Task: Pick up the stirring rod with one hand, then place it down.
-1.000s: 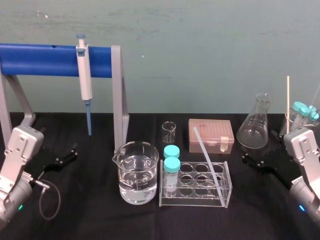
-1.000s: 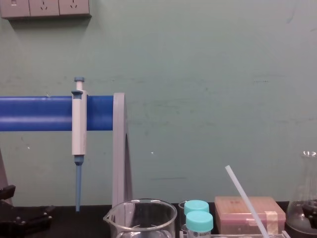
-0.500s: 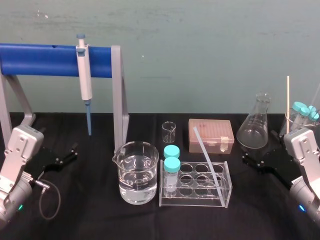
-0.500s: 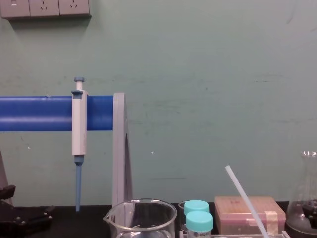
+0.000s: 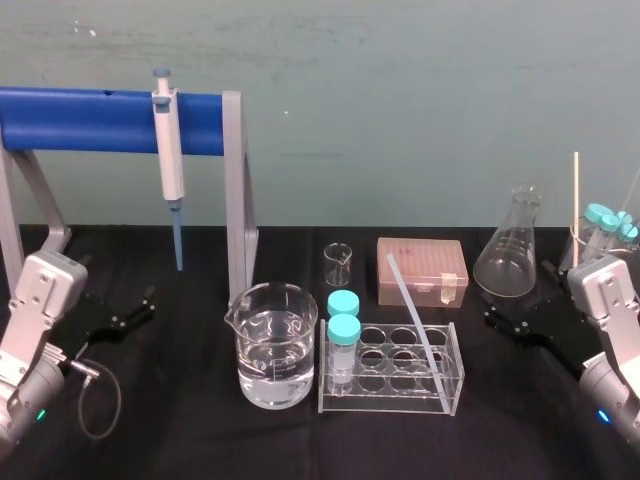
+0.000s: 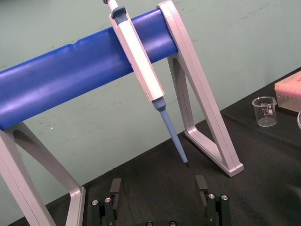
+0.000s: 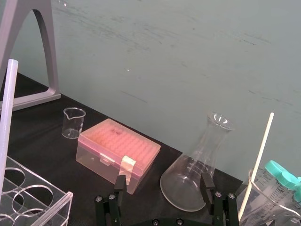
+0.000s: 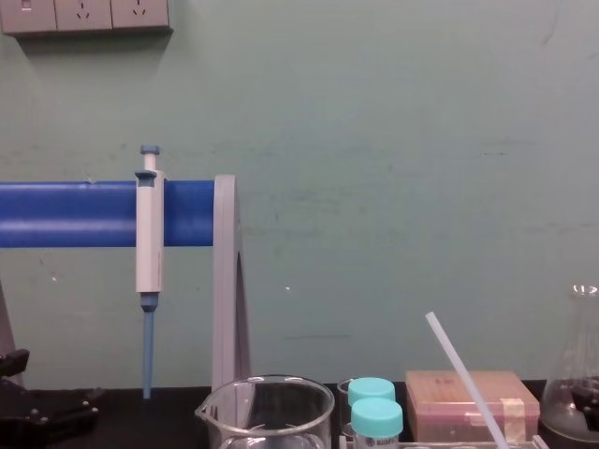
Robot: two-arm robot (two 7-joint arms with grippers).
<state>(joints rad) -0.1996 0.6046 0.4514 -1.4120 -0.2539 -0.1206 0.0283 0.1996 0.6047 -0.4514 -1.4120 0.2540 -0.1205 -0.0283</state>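
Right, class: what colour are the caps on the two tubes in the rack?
The caps are turquoise, seen best in the head view.

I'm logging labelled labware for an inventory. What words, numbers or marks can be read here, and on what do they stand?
No text reads clearly.
Front vial: print on its label, cut off at the picture's lower edge and too small to read.
Small beaker: printed scale marks, too blurred to read.
Pipette, pink box, flask: no text that can be made out.
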